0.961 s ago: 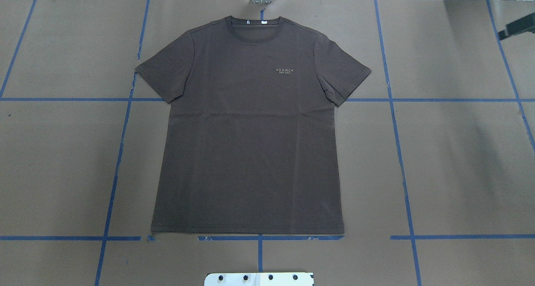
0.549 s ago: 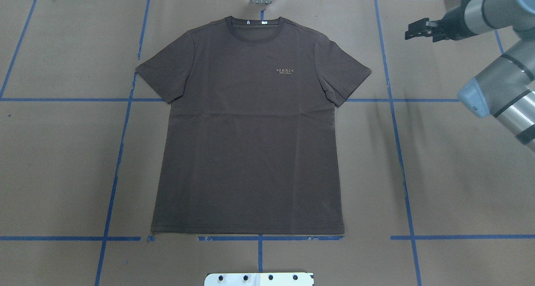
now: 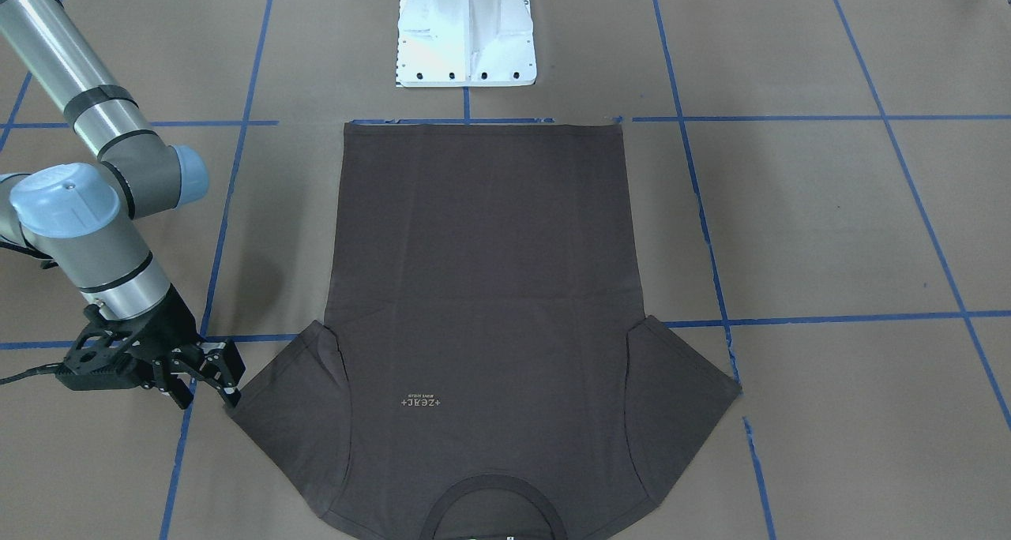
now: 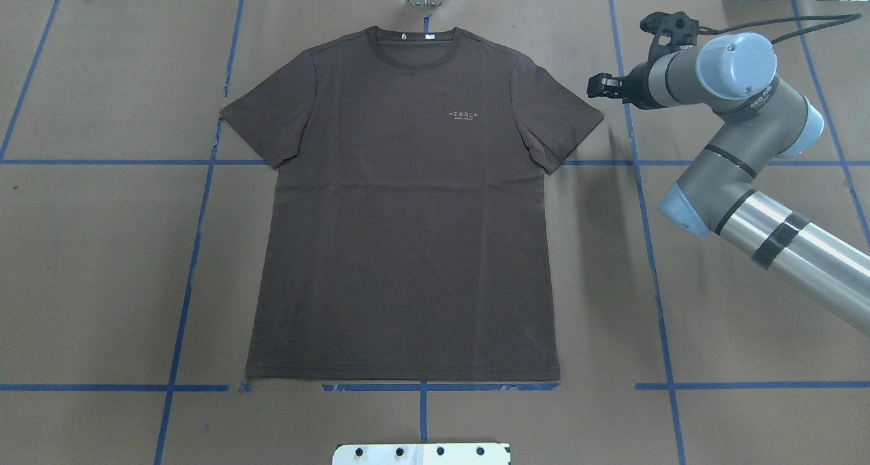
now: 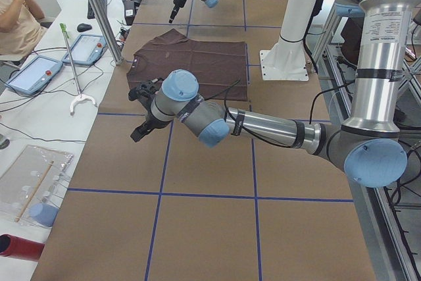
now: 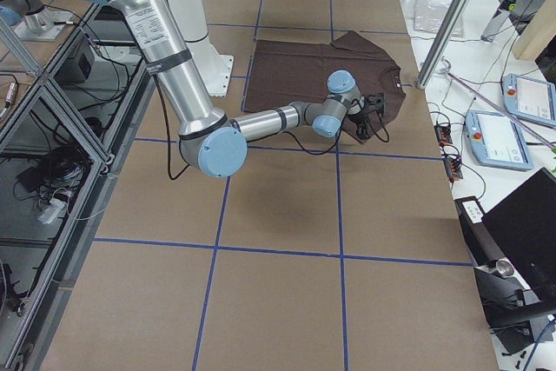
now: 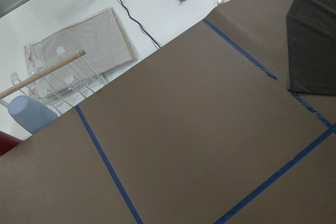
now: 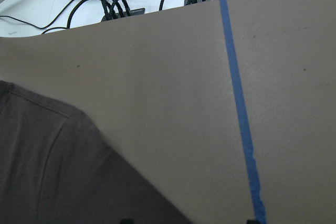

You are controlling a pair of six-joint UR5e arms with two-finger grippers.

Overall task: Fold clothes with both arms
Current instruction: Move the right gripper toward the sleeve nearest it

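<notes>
The clothes are one dark brown-grey T-shirt lying flat and face up on the brown paper, collar at the far edge; it also shows in the front view. My right gripper hangs open just outside the corner of the shirt's sleeve. Facing the robot, that same right gripper is beside the sleeve edge. Sleeve cloth, taped paper, a teach pendant and cables appear in the right wrist view. My left gripper shows only from the left end, above bare paper short of the shirt; I cannot tell its state.
The white pedestal base stands at the robot's edge behind the hem. Blue tape lines grid the paper. Beyond the far edge are a metal post, teach pendants, cables and a seated person.
My right arm has swung in from the right edge and now reaches the shirt's right sleeve corner. The shirt has not moved.
</notes>
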